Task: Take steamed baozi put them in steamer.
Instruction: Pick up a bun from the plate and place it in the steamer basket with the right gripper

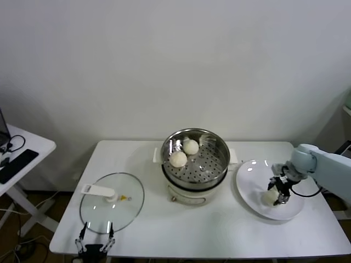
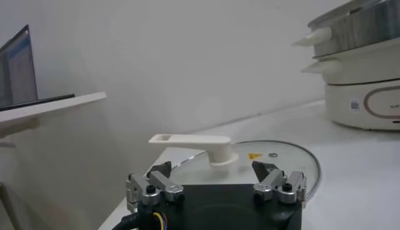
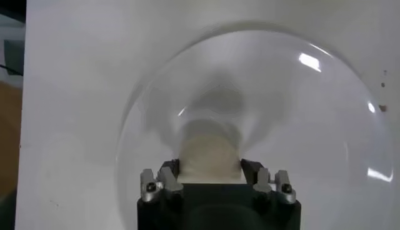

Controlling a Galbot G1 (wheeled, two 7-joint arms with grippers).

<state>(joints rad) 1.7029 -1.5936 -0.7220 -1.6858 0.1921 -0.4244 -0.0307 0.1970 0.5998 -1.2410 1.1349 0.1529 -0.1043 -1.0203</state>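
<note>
Steamer (image 1: 195,159): stands on the white table (image 1: 164,230), centre, toward the far edge. Steel pot on a white base. Two steamed baozi inside on the perforated floor, one (image 1: 190,146) toward the back, one (image 1: 177,159) just beside it, nearer my left. They look to be touching or nearly so; I cannot tell which. Rest of the floor is bare.

White plate (image 1: 249,183): on the table to my right of the steamer, close to it but apart. One baozi (image 1: 270,197) on it, toward the near right part.

My right gripper (image 1: 278,193): down over the plate, fingers on either side of that baozi. In the right wrist view the bun (image 3: 208,156) fills the gap between the two fingertips (image 3: 167,178), which sit against its sides. I read this as closing on the bun. The bun rests on the plate (image 3: 312,112).

Glass lid (image 1: 112,203): flat on the table, near left, white handle (image 1: 98,191) on top. Well apart from the steamer.

My left gripper (image 1: 95,239): parked at the near table edge, just in front of the lid, fingers spread wide, holding nothing. The left wrist view shows the lid handle (image 2: 194,145) beyond the fingertips (image 2: 157,182).
</note>
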